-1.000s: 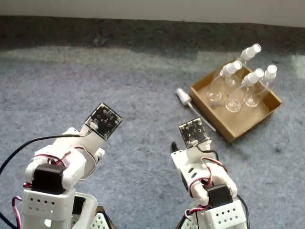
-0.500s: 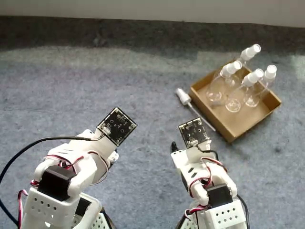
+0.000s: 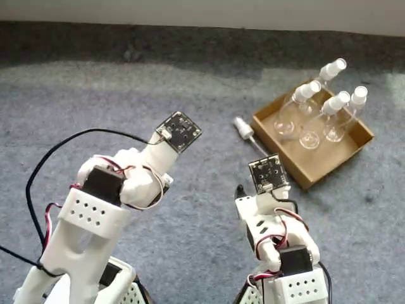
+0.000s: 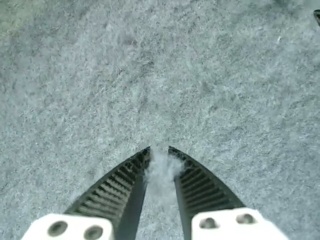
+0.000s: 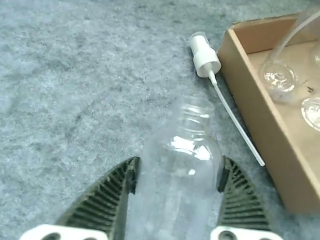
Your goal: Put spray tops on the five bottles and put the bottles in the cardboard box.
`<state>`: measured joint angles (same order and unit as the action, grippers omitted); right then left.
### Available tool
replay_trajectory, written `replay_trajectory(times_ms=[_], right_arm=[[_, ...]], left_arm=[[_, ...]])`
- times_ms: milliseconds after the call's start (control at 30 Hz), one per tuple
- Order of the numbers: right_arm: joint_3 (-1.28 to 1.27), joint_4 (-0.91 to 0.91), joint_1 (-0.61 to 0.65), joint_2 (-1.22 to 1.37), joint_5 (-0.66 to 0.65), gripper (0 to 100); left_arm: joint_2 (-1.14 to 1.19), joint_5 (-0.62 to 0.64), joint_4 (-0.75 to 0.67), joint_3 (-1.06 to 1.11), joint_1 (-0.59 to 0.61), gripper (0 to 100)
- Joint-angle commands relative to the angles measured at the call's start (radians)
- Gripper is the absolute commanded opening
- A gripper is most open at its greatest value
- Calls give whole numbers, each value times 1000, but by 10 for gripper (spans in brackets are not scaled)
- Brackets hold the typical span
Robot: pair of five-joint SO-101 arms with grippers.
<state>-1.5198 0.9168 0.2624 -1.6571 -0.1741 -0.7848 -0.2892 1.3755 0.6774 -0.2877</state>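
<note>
Grey carpet [image 3: 126, 95]; capless bottle [image 5: 181, 150] in right claw [image 5: 178, 162], neck toward spray top [image 5: 204, 52].

The work surface is a grey fibrous mat [image 3: 126, 107] with a short, felt-like pile. It covers the whole area below the arms, and the left wrist view shows its matted fibres at close range. A darker band [image 3: 190, 41] of the same texture runs along the far edge. Beyond this band lies a pale strip [image 3: 190, 9]. A lighter zone crosses the mat just beside the darker band.
</note>
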Motion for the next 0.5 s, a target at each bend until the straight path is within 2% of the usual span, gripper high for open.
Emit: replay_trajectory(times_ms=[0,67,267,467], right_arm=[[44,10,-18,-120,6,156],[45,42,-18,-194,6,156],[45,90,-19,-180,6,156],[47,93,-22,-185,6,156]], left_arm=[[91,14,-35,-88,-54,4],[133,21,-35,-108,-96,4],[272,173,-71,-236,-168,4],[414,181,-84,-357,-188,4]])
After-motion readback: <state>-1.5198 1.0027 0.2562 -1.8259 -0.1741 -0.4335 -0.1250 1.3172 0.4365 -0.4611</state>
